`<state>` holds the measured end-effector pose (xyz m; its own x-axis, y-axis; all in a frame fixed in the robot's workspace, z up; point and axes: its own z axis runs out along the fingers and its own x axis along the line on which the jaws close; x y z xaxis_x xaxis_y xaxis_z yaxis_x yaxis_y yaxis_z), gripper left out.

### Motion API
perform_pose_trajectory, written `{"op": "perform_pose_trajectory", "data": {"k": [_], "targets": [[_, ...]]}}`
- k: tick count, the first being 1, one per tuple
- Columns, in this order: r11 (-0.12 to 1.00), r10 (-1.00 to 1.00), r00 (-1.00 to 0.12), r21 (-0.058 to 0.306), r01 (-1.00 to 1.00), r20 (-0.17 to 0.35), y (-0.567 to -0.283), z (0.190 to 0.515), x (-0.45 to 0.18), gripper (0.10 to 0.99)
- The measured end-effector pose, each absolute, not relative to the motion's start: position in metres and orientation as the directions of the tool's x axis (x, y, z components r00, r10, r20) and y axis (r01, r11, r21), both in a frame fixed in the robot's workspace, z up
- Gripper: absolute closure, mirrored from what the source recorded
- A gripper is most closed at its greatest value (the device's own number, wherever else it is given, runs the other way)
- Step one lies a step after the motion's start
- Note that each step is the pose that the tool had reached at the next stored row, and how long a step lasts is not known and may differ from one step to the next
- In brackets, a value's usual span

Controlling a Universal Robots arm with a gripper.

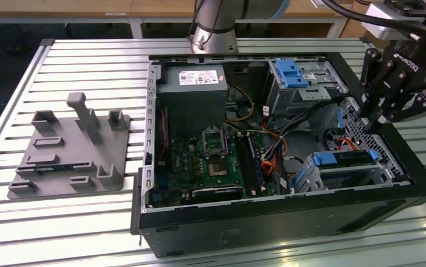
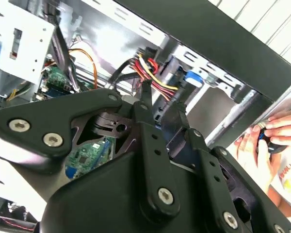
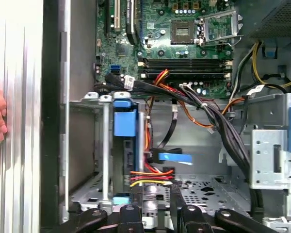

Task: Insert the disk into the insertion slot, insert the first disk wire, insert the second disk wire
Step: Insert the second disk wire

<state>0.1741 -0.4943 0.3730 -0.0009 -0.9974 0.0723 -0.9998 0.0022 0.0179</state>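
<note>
Disk (image 1: 344,159) looks seated in cage (image 1: 309,181), in case corner by table's edge on exterior view's right. Pincer (image 1: 374,127) hovers just above; can't tell its grip. Red-yellow wire (image 3: 153,177) meets disk end (tight spot). Keep your plug square, push straight, gently.

The gripper (image 1: 375,119) is matt black, its linkage bars (image 2: 153,150) studded with silver screws (image 2: 165,195). The arm (image 1: 213,25) is a silver tube, with a blue joint cap.
</note>
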Motion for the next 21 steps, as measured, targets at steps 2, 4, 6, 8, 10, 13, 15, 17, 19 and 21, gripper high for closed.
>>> {"op": "perform_pose_trajectory", "data": {"k": [2,4,6,8,10,13,15,17,19,21], "targets": [[0.003,-0.994,-0.001,0.018,-1.000,0.112,-0.463,0.371,0.173,0.729],[0.003,-0.990,-0.001,0.018,-1.000,0.138,-0.456,0.370,0.169,0.729],[0.004,-0.987,-0.001,0.020,-1.000,0.163,-0.453,0.370,0.164,0.729],[0.004,-0.982,0.000,0.021,-1.000,0.187,-0.450,0.370,0.158,0.729],[0.005,-0.977,0.000,0.023,-1.000,0.211,-0.447,0.369,0.153,0.729],[0.006,-0.966,0.000,0.024,-1.000,0.257,-0.443,0.369,0.146,0.729],[0.007,-0.960,0.000,0.024,-1.000,0.278,-0.441,0.368,0.143,0.729],[0.007,-0.956,0.000,0.024,-1.000,0.293,-0.440,0.366,0.142,0.729],[0.007,-0.953,0.000,0.023,-1.000,0.302,-0.438,0.364,0.141,0.729],[0.007,-0.951,0.000,0.023,-1.000,0.310,-0.438,0.361,0.141,0.729]]}}
